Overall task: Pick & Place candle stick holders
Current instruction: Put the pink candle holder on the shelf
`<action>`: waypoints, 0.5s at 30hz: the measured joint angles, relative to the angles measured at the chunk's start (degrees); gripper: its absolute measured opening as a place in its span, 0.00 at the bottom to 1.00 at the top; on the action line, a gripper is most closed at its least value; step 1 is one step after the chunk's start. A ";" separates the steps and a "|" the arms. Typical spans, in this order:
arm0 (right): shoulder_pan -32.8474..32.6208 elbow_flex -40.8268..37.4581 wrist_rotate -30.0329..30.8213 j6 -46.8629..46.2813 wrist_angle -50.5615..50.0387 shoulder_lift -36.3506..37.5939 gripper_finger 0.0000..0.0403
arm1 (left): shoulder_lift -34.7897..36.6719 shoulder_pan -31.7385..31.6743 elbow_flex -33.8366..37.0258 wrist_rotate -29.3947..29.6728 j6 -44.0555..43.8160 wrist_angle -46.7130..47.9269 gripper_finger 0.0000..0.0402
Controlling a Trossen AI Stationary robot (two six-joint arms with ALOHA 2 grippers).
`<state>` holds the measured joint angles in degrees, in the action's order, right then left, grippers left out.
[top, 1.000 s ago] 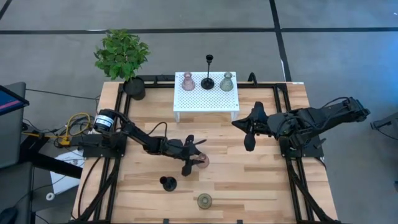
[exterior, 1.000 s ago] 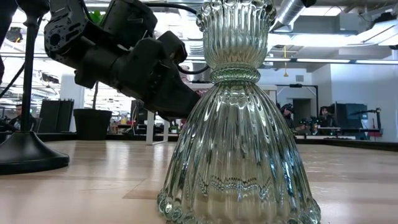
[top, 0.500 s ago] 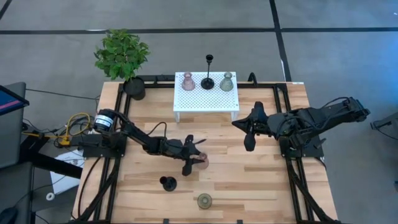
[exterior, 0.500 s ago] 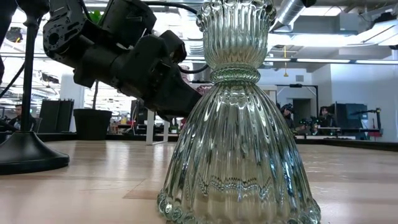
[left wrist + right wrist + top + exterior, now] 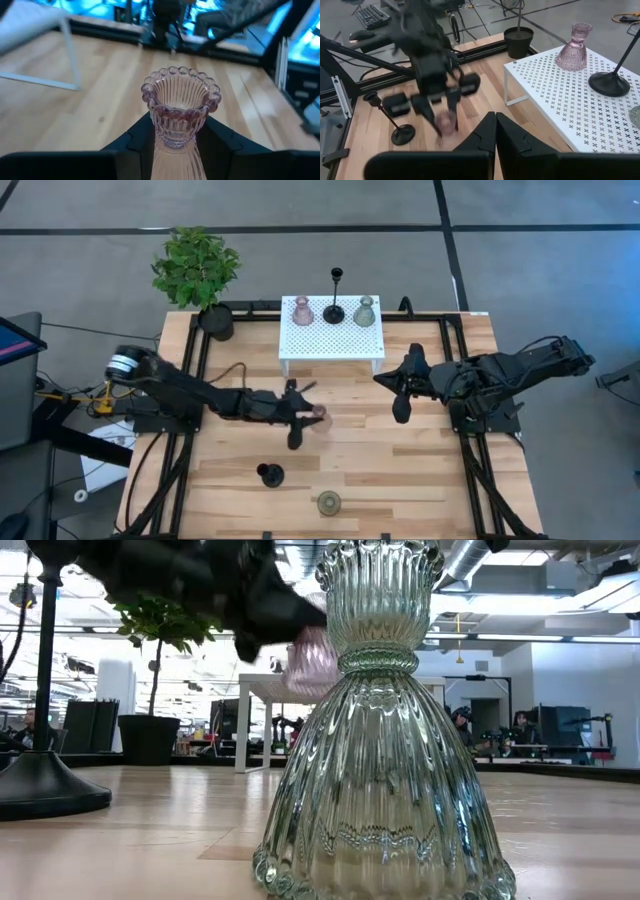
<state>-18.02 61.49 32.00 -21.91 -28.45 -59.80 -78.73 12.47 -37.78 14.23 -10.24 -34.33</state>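
Note:
My left gripper [image 5: 303, 416] is above the middle of the table, shut on a pink glass candle stick holder [image 5: 180, 105], which shows blurred in the low view [image 5: 312, 655]. My right gripper [image 5: 400, 408] hangs shut and empty over the table's right half. An olive-green holder [image 5: 329, 502] stands on its base near the front edge, filling the low view [image 5: 380, 730]. A black holder [image 5: 269, 474] stands left of it. Another pink holder [image 5: 302, 310], a black one [image 5: 335, 308] and a green one [image 5: 364, 310] stand on the white stand [image 5: 331, 338]. My left gripper pinches the pink holder between its two fingers [image 5: 140, 142] at the narrow neck [image 5: 175, 137] just under the beaded rim. The fingers come in about level from the table's left. The holder is upright, its open top up, lifted clear of the table.
A potted plant [image 5: 197, 272] in a black pot stands at the far left corner. Black rails [image 5: 462, 360] frame the wooden table. Bare wood lies between the stand and the front edge. People sit in the room beyond the table [image 5: 462, 725].
My left gripper has risen and drawn a little toward the far edge, carrying the pink holder, which stood on the table and now hangs clear of it, still upright. My right arm has kept still.

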 joint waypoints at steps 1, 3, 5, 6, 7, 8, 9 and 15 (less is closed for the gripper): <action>0.00 0.00 -0.01 0.00 -0.06 0.01 0.00 | 2.12 0.00 0.00 1.13 -0.51 1.81 0.29; 0.00 0.00 0.01 0.00 -0.14 -0.01 0.00 | 6.03 0.00 -0.02 3.06 -1.06 4.66 0.29; 0.00 0.00 0.01 0.00 -0.46 -0.01 0.00 | 9.43 0.00 -0.02 4.99 -1.71 6.66 0.29; 0.00 0.00 0.01 0.00 -0.55 -0.01 0.00 | 10.97 0.00 0.00 5.95 -2.14 7.36 0.29; 0.00 0.00 0.01 0.00 -0.73 -0.01 0.00 | 12.39 0.00 -0.02 7.05 -2.32 8.01 0.29; 0.00 0.00 0.01 0.00 -0.93 -0.01 0.00 | 13.65 0.00 -0.02 8.20 -2.42 8.65 0.29; 0.00 0.00 0.01 -0.02 -1.05 0.01 0.00 | 14.66 0.00 -0.02 9.54 -2.42 9.15 0.29; 0.00 0.00 1.07 -0.02 -1.19 -0.01 0.00 | 18.04 -0.57 -0.10 20.78 0.83 9.94 0.29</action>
<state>-18.02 61.49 33.07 -21.93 -29.64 -59.81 -60.69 11.89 -37.88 35.00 -9.41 -24.39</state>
